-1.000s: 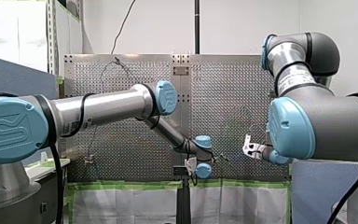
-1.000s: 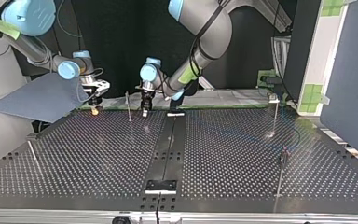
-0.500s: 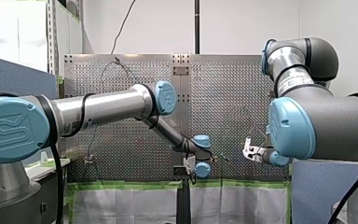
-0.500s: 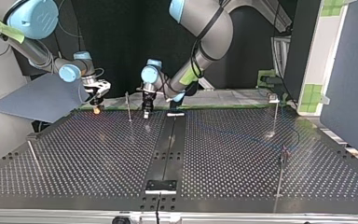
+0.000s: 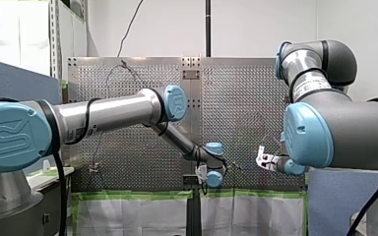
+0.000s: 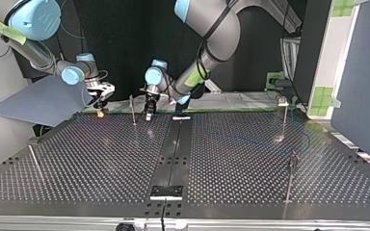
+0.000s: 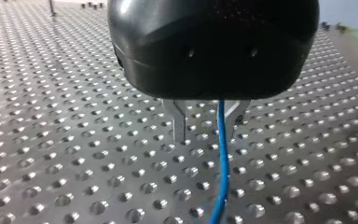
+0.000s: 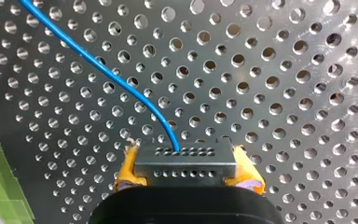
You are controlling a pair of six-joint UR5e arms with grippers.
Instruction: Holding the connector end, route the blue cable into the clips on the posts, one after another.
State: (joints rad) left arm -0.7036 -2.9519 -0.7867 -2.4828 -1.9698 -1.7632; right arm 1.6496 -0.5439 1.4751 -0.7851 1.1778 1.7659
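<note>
Front view: my left gripper [image 5: 203, 173] hangs low, at about six o'clock, in front of the perforated table [image 5: 128, 123]. My right gripper [image 5: 262, 160] is near it, at its three o'clock. I cannot tell from this view how either pair of jaws stands.

Top view: my right gripper [image 6: 99, 107] sits at ten o'clock over the table's far edge, with a yellow pad showing at its tip. My left gripper [image 6: 148, 111] is nearer twelve o'clock. A thin post [image 6: 133, 109] stands upright between the two, just beside my left gripper at its nine o'clock.

Left wrist view: the metal fingers [image 7: 177, 123] stand apart. The blue cable [image 7: 222, 154] runs between them, close against one finger, and on over the table.

Right wrist view: the yellow pads [image 8: 127, 168] are clamped on the grey connector [image 8: 186, 172]. The cable leaves its upper face and runs ahead of the gripper toward ten o'clock, lying close over the table.
</note>
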